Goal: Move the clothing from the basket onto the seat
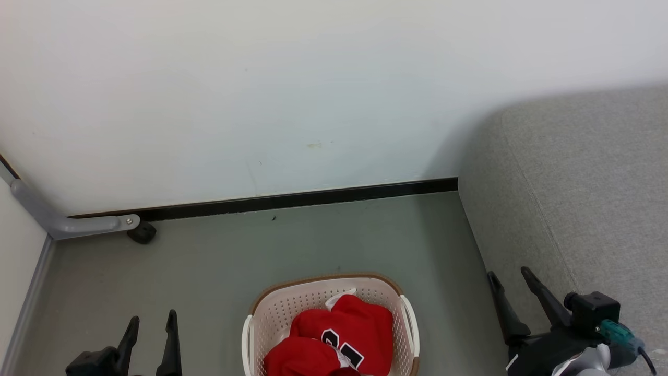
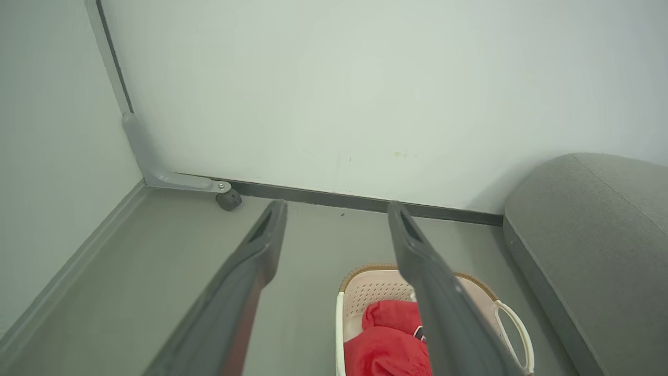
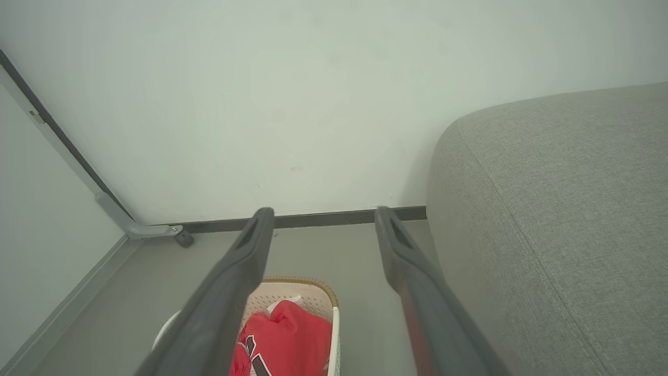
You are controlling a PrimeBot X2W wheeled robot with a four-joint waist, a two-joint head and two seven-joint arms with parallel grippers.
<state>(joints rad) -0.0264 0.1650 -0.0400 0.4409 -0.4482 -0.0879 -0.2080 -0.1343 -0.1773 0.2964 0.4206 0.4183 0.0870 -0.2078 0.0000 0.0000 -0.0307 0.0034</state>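
**Left hand [image 1: 152, 319] and right hand [image 1: 509, 274] spread, holding nothing**

Red clothing [image 1: 339, 334] lies crumpled in the basket [image 1: 323, 279] on the floor [image 1: 209, 271] between them; the grey seat [image 1: 574, 183] stands near, to its right. It looks light, soft and limp, likely to sag, so pinch a raised fold on top. Bunched, it shows no clear long axis; its numeral [image 1: 342, 347] sits tilted.

Left hand [image 1: 153, 316], right hand [image 1: 507, 272] — both spread wide (gripping nothing).
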